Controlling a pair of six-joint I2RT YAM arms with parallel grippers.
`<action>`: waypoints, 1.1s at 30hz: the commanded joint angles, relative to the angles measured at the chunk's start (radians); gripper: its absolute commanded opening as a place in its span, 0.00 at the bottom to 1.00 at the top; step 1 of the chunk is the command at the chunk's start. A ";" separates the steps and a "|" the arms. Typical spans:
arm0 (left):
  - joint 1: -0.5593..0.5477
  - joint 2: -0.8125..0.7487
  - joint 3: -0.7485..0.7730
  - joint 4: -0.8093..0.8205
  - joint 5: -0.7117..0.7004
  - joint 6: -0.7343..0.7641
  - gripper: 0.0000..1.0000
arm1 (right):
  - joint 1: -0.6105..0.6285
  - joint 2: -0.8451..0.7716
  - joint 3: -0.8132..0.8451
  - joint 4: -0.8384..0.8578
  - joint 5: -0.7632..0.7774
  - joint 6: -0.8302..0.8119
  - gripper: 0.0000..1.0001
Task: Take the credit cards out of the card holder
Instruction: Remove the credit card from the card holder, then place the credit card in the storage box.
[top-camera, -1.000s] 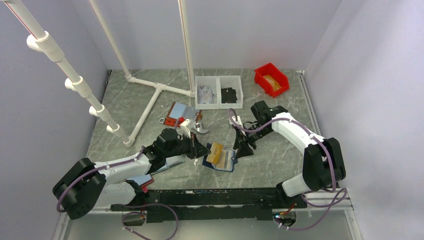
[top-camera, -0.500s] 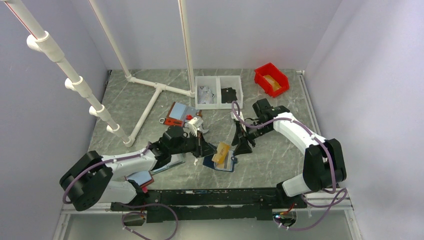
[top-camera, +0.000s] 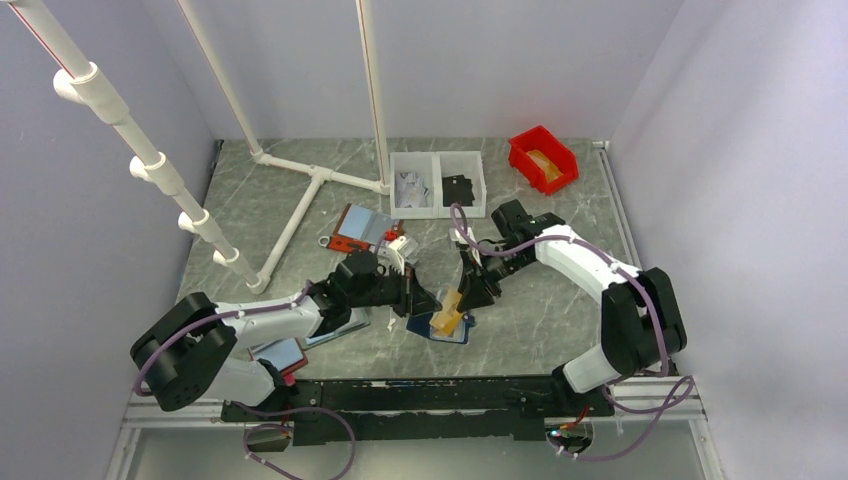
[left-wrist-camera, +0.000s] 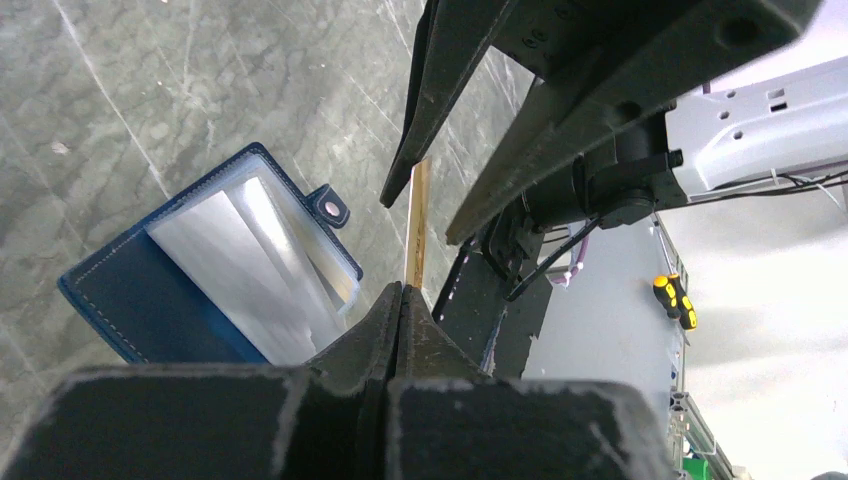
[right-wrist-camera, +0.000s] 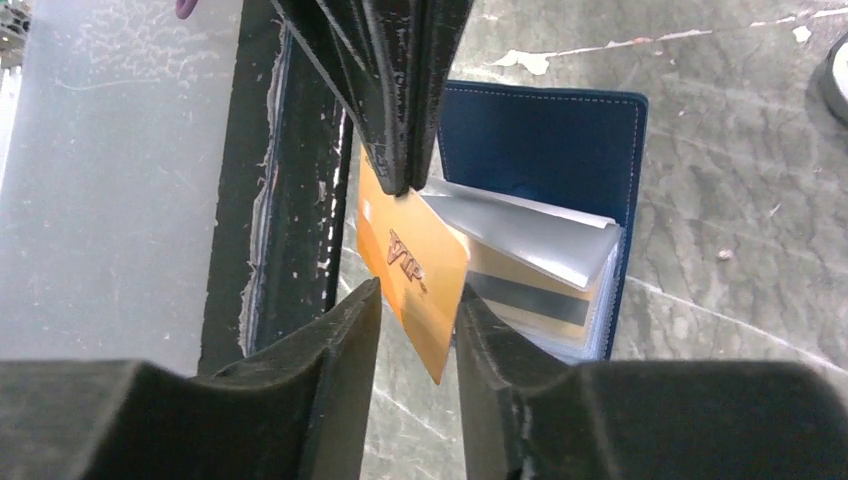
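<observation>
Marble tabletop (top-camera: 560, 305); orange card (right-wrist-camera: 415, 270) in left hand (left-wrist-camera: 400, 300), over navy holder (right-wrist-camera: 540, 130).

Saw orange card (left-wrist-camera: 416, 225) only edge-on from left wrist; face unreadable there. In right wrist view, could not see its top corner, buried between pressed-together fingers of left gripper (right-wrist-camera: 400, 185). Could not make out near-left part of card holder (right-wrist-camera: 560, 130), behind card and fingers. Glimpsed dark-striped card (right-wrist-camera: 525, 297) under clear sleeve; rest covered. Found left gripper's fingers (left-wrist-camera: 250, 420) blurred, cropped by bottom edge. Could not resolve contents of white bins (top-camera: 437, 183) from above: too small. Noted another holder (top-camera: 280, 352) half covered by left arm.
</observation>
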 joint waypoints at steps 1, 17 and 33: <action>-0.006 0.001 0.040 0.034 0.009 0.028 0.00 | 0.004 0.019 0.022 -0.023 -0.047 -0.023 0.27; -0.030 -0.151 0.050 -0.168 -0.127 0.066 0.49 | -0.003 0.031 0.013 0.083 0.086 0.118 0.00; -0.207 0.096 0.199 -0.338 -0.334 0.127 0.52 | -0.013 0.011 -0.051 0.372 0.280 0.411 0.00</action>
